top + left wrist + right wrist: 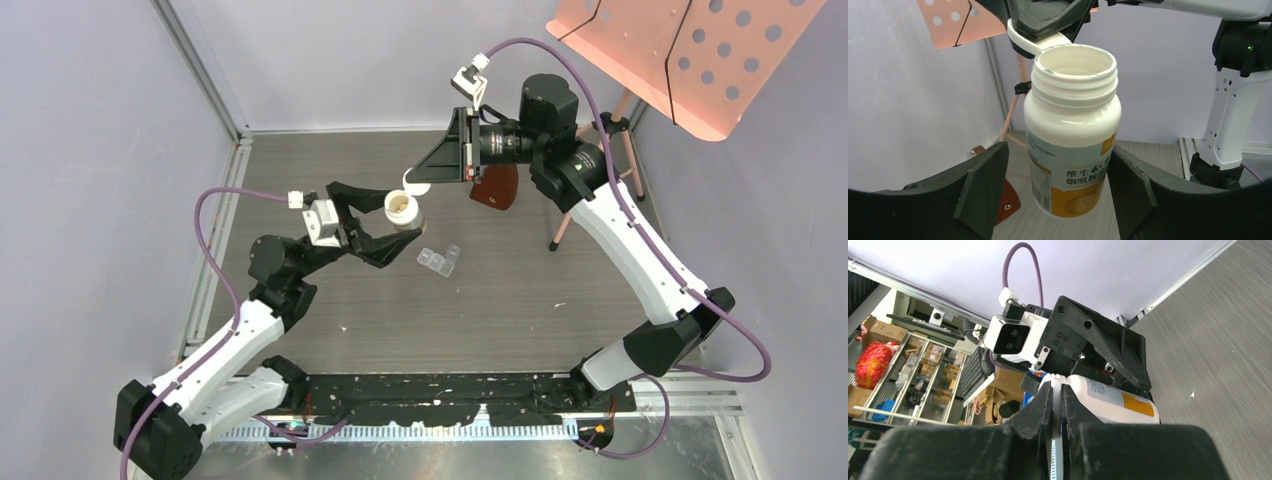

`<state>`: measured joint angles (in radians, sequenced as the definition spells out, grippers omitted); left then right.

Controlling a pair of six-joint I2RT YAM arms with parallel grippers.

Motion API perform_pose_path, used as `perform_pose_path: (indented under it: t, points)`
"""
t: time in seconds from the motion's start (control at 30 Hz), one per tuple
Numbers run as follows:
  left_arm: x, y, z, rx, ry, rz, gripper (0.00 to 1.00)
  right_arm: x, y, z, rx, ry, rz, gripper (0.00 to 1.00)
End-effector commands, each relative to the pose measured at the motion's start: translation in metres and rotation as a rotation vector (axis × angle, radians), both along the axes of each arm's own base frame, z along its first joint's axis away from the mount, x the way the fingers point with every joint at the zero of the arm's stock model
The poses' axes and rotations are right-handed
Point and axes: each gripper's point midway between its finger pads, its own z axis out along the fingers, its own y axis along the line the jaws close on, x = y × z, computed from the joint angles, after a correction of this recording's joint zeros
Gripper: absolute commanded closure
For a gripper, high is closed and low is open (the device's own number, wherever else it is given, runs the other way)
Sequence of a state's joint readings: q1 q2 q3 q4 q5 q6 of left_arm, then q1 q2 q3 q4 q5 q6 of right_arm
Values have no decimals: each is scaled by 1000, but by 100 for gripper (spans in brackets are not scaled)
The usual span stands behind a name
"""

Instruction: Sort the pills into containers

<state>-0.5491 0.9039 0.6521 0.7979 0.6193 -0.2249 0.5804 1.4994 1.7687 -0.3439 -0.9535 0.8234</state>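
Containers (440,260): clear compartment strip near bottle (1073,135) | left fingers (978,195) spread astride it | right fingers (1035,415) pinch white cap (1020,44)

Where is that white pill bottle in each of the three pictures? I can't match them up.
Top external: bottle left of centre, between the left fingers.
Left wrist: centre, upright, mouth open.
Right wrist: lower centre, lying sideways in the picture, behind the right fingers.
Shared landmark: the white cap pinched by the right fingers.

Left gripper (398,218) spread (right gripper (1057,392) clamped).
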Motion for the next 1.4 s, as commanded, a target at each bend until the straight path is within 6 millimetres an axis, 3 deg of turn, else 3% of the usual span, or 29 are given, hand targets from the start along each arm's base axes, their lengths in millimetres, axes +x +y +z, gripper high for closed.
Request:
perform_pose_path:
  t: [0.0, 0.1, 0.3, 0.4, 0.5, 0.6, 0.67, 0.73, 0.8, 0.93, 1.07, 1.23, 1.37]
  points:
    - [-12, -1, 16, -12, -71, -60, 30, -11, -2, 24, 81, -58, 51, 95]
    - [-14, -1, 18, -16, -75, -78, 35, -13, -1, 25, 95, -44, 67, 94]
    - [-15, 0, 24, -41, -78, -95, 33, -14, -1, 21, 101, -30, 78, 95]
    - [-15, 1, 26, -51, -78, -99, 37, -14, -1, 20, 101, -34, 83, 94]
    - [-15, 1, 26, -53, -74, -110, 54, -15, -1, 18, 100, -33, 88, 94]
    - [-14, 0, 23, -40, -63, -119, 81, -14, -1, 14, 96, -33, 86, 92]
    - [-11, -1, 18, -19, -41, -118, 100, -12, -1, 9, 87, -33, 77, 81]
    - [-6, -2, 7, 17, -15, -101, 100, -4, 0, -2, 63, -33, 43, 66]
    - [-2, -2, -7, 75, -2, -71, 100, 6, -2, -22, 4, -5, -8, 44]
    - [15, 6, -40, 178, 47, 44, 100, 39, -13, -63, -102, 17, -145, 26]
    - [26, 14, -72, 263, 127, 123, 100, 61, -30, -99, -196, 29, -256, 23]
    - [43, 21, -108, 333, 226, 210, 100, 72, -45, -136, -322, -14, -325, 23]
    - [58, 24, -143, 407, 293, 279, 100, 74, -48, -150, -338, -42, -339, 23]
